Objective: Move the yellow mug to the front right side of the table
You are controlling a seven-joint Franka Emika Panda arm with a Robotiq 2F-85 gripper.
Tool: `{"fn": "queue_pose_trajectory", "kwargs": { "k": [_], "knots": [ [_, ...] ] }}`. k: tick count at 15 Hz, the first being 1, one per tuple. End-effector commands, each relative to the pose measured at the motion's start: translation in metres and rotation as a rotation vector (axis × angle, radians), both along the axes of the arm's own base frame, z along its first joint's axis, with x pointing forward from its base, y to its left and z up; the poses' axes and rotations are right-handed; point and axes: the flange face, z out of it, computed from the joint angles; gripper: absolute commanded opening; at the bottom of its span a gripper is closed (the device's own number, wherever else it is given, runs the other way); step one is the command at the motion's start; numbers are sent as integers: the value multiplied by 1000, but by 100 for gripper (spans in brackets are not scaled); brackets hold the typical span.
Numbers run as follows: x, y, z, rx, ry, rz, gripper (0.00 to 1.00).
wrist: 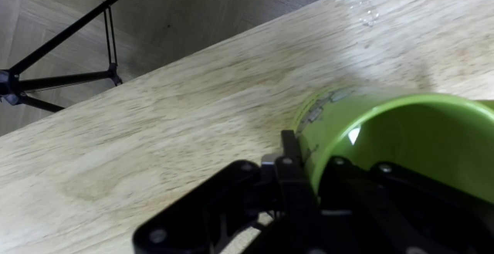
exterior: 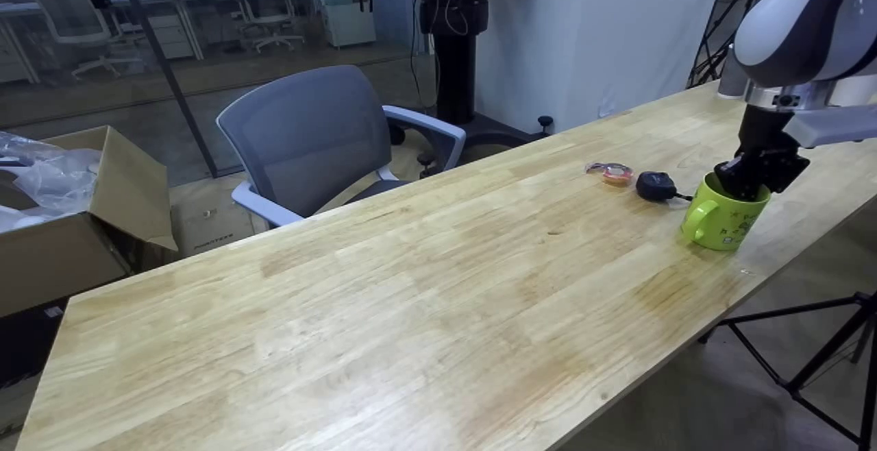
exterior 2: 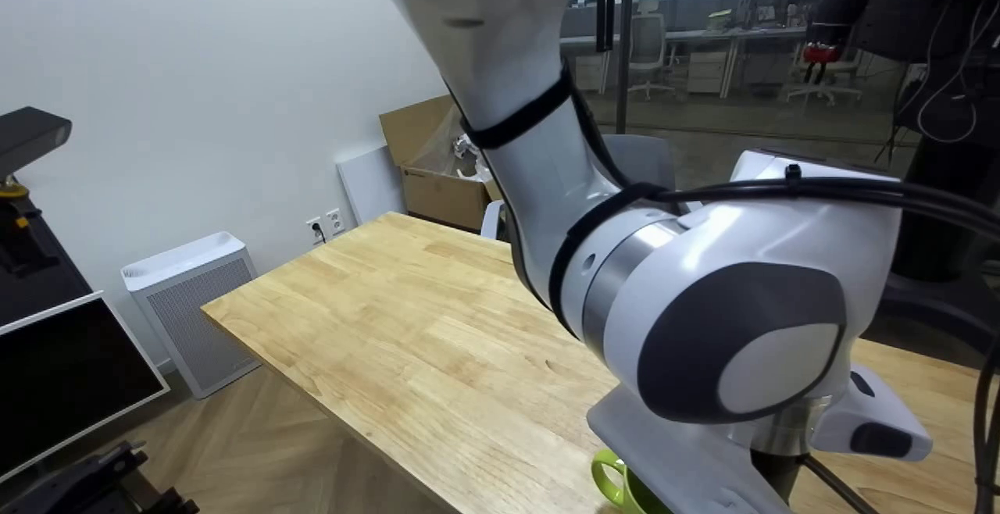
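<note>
Far left in an exterior view: cardboard box [exterior: 51,259] holding clear wrap [exterior: 58,177], off the end of the table [exterior: 411,314], so likely no concern for the move. Next, grey chair [exterior: 308,142] at the far long side, probably there for seating. Tabletop runs on rightward, a long stretch for carrying if that way is meant; which corner counts as front right, cannot tell. Further right, a small reddish item [exterior: 616,175], perhaps tape, then a dark strapped item [exterior: 656,186] just beside the yellow mug [exterior: 726,225]; contact between strap and mug unclear. Mug is at the right part of the table, near the long edge, handle [exterior: 700,221] jutting left and free of the grip. Base on the wood or just off it: uncertain. Gripper [wrist: 313,161] points down into the mug; wrist view shows one finger [wrist: 289,146] outside, its mate inside, pinching the mug wall between them. Judgement: the thin wall suits the fingers better than spanning the whole body, but this one-sided hold may let the mug swing; gentle travel and slow lowering advised. Robot arm [exterior: 808,26] at far right.
</note>
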Motion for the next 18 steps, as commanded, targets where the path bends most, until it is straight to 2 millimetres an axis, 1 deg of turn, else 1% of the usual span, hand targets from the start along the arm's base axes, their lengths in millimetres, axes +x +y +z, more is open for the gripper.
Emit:
{"fn": "queue_pose_trajectory", "kwargs": {
  "k": [1, 2, 3, 8, 10, 12, 14, 15, 18],
  "knots": [
    [2, -1, 3, 16, -15, -1, 2],
    [2, 0, 2, 10, -14, -4, 35],
    [2, 0, 3, 8, -12, 0, 35],
    [4, 1, 4, -2, 6, -10, 68],
    [8, 4, 10, -8, 17, -9, 82],
    [15, 11, 25, -16, 23, 0, 96],
    [22, 19, 48, -28, 28, 14, 100],
    [25, 23, 60, -34, 28, 22, 100],
    [38, 41, 105, -62, 23, 44, 100]
  ]
}}
